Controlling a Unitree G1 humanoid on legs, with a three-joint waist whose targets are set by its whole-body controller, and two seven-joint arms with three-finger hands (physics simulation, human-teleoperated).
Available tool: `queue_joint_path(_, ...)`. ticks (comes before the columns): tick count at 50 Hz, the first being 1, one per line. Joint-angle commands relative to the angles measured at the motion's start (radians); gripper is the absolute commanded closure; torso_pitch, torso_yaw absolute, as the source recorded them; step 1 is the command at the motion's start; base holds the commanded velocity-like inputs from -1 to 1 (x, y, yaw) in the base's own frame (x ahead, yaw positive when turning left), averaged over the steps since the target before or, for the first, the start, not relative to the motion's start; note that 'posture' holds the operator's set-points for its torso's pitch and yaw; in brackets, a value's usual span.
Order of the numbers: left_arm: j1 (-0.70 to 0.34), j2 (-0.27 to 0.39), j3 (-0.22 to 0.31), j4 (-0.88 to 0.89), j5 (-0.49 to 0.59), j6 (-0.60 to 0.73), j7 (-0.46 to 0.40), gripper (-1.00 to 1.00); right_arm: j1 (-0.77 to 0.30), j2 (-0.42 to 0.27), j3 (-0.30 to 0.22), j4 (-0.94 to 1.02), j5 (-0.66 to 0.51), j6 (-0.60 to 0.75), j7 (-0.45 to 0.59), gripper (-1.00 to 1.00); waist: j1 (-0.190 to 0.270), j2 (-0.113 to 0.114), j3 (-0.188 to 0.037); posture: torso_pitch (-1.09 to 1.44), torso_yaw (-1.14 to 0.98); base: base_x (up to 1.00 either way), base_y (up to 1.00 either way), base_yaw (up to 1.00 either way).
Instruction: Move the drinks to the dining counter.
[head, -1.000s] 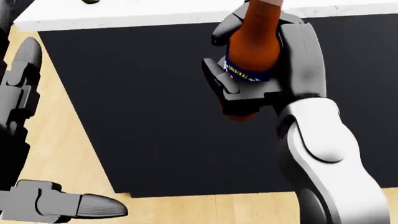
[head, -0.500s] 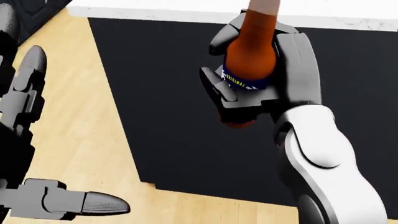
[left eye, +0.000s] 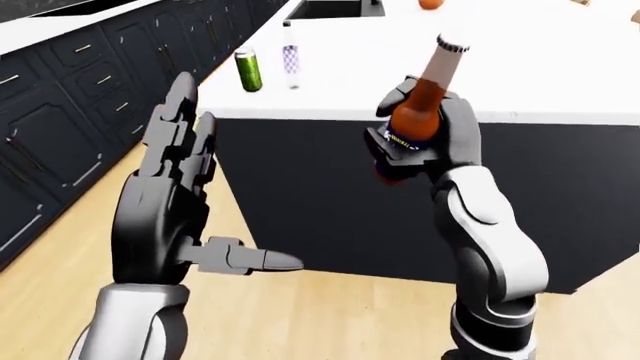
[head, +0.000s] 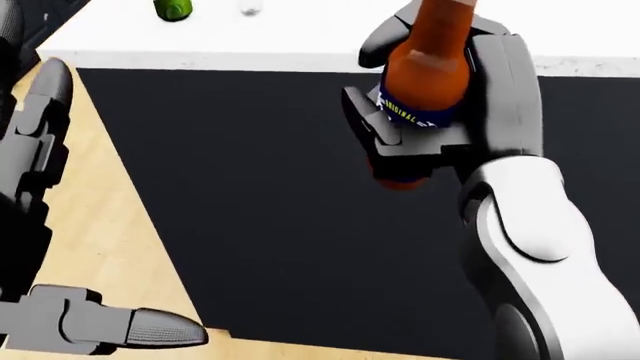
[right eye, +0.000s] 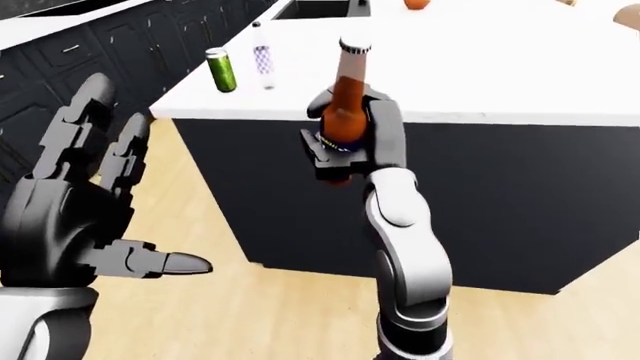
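My right hand (left eye: 415, 142) is shut on a brown beer bottle (left eye: 425, 97) with a blue label, holding it upright in front of the island's dark side panel, just below the white counter top (left eye: 560, 67). A green can (left eye: 248, 70) and a clear bottle with a patterned label (left eye: 290, 56) stand near the counter's left edge, apart from both hands. At the left of the left-eye view my left hand (left eye: 205, 187) is raised and open, fingers up, thumb pointing right, holding nothing.
The island's black side (left eye: 330, 210) fills the middle. An orange fruit (left eye: 431, 4) and a sink (left eye: 325, 9) are at the top. Dark cabinets (left eye: 60, 112) line the left, with a strip of wooden floor (left eye: 300, 315) between them and the island.
The whole head view has shifted: the counter top sits lower and the green can now shows at the top left. The right hand still holds the bottle; the left hand stays open.
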Motion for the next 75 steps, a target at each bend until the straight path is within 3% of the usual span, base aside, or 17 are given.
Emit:
queue_joint_path(1, -0.015, 0.008, 0.018, -0.011, 0.017, -0.017, 0.001, -1.0, -0.03, 0.003, 0.008, -0.024, 0.013, -0.043, 0.006, 1.0, 0.006, 0.002, -0.018, 0.0, 0.0, 0.23, 0.0, 0.0)
queue_joint_path(3, -0.008, 0.024, 0.02, -0.011, 0.003, -0.03, 0.012, -1.0, -0.026, 0.005, 0.009, -0.027, 0.014, -0.044, 0.003, 1.0, 0.011, 0.073, -0.042, 0.0, 0.0, 0.23, 0.0, 0.0)
queue_joint_path(4, -0.005, 0.031, 0.017, -0.011, 0.0, -0.037, 0.017, -1.0, -0.023, 0.005, 0.01, -0.031, 0.015, -0.044, 0.002, 1.0, 0.009, 0.028, -0.03, 0.0, 0.0, 0.23, 0.0, 0.0)
queue_joint_path(6, -0.001, 0.048, 0.015, -0.011, -0.013, -0.051, 0.031, -1.0, -0.021, 0.006, 0.011, -0.036, 0.018, -0.042, 0.001, 1.0, 0.019, 0.056, -0.012, 0.0, 0.0, 0.23, 0.0, 0.0)
queue_joint_path(9, 0.0, 0.07, 0.007, -0.011, -0.029, -0.067, 0.053, -1.0, -0.024, 0.005, 0.009, -0.042, 0.021, -0.037, 0.0, 1.0, 0.021, 0.039, -0.024, 0.0, 0.0, 0.23, 0.0, 0.0)
queue_joint_path(14, -0.001, 0.083, 0.01, -0.011, -0.045, -0.072, 0.064, -1.0, -0.026, 0.005, 0.012, -0.034, 0.019, -0.043, 0.001, 1.0, 0.026, -0.014, -0.008, 0.0, 0.0, 0.28, 0.0, 0.0)
queue_joint_path(17, -0.008, 0.077, 0.012, -0.011, -0.045, -0.064, 0.061, -1.0, -0.03, 0.004, 0.011, -0.041, 0.019, -0.035, 0.0, 1.0, 0.016, -0.1, -0.039, 0.0, 0.0, 0.33, 0.0, 0.0)
queue_joint_path(18, -0.005, 0.074, 0.011, -0.011, -0.039, -0.065, 0.057, -1.0, -0.03, 0.004, 0.012, -0.044, 0.019, -0.033, 0.0, 1.0, 0.01, -0.056, -0.022, 0.0, 0.0, 0.33, 0.0, 0.0)
queue_joint_path(22, -0.015, 0.092, 0.013, -0.011, -0.06, -0.066, 0.074, -1.0, -0.039, 0.002, 0.009, -0.047, 0.019, -0.023, -0.001, 1.0, 0.009, -0.056, -0.041, 0.0, 0.0, 0.19, 0.0, 0.0)
queue_joint_path(26, -0.023, 0.119, 0.0, -0.011, -0.08, -0.083, 0.1, -1.0, -0.049, -0.003, 0.007, -0.065, 0.021, -0.004, -0.004, 1.0, 0.002, -0.032, -0.019, 0.0, 0.0, 0.07, 0.0, 0.0)
queue_joint_path(30, -0.014, 0.119, 0.0, -0.011, -0.077, -0.089, 0.097, -1.0, -0.044, 0.0, 0.009, -0.065, 0.019, -0.011, -0.004, 1.0, -0.007, 0.065, -0.034, 0.0, 0.0, 0.16, 0.0, 0.0)
queue_joint_path(38, -0.005, 0.117, 0.002, -0.011, -0.072, -0.095, 0.092, -1.0, -0.04, 0.002, 0.013, -0.064, 0.015, -0.016, -0.002, 1.0, 0.014, 0.038, -0.028, 0.0, 0.0, 0.17, 0.0, 0.0)
queue_joint_path(42, -0.005, 0.114, 0.002, -0.011, -0.069, -0.093, 0.091, -1.0, -0.039, 0.002, 0.013, -0.063, 0.013, -0.016, 0.001, 1.0, 0.021, -0.014, -0.016, 0.0, 0.0, 0.23, 0.0, 0.0)
queue_joint_path(44, -0.007, 0.111, 0.002, -0.011, -0.066, -0.091, 0.089, -1.0, -0.038, 0.002, 0.012, -0.064, 0.013, -0.016, 0.002, 1.0, 0.021, -0.074, -0.028, 0.0, 0.0, 0.3, 0.0, 0.0)
queue_joint_path(54, -0.01, 0.116, -0.002, -0.011, -0.068, -0.093, 0.092, -1.0, -0.044, 0.001, 0.009, -0.06, 0.013, -0.02, 0.002, 1.0, -0.004, -0.022, -0.013, 0.0, 0.0, 0.22, 0.0, 0.0)
queue_joint_path(57, -0.003, 0.141, -0.012, -0.011, -0.078, -0.118, 0.109, -1.0, -0.047, -0.002, 0.008, -0.069, 0.014, -0.01, 0.001, 1.0, -0.01, 0.034, -0.025, 0.0, 0.0, 0.0, 0.0, 0.0)
queue_joint_path(75, 0.016, 0.2, -0.025, -0.011, -0.107, -0.173, 0.147, -1.0, -0.078, -0.002, 0.01, -0.041, 0.011, -0.003, -0.005, 1.0, 0.004, -0.002, -0.036, 0.0, 0.0, 0.0, 0.0, 0.0)
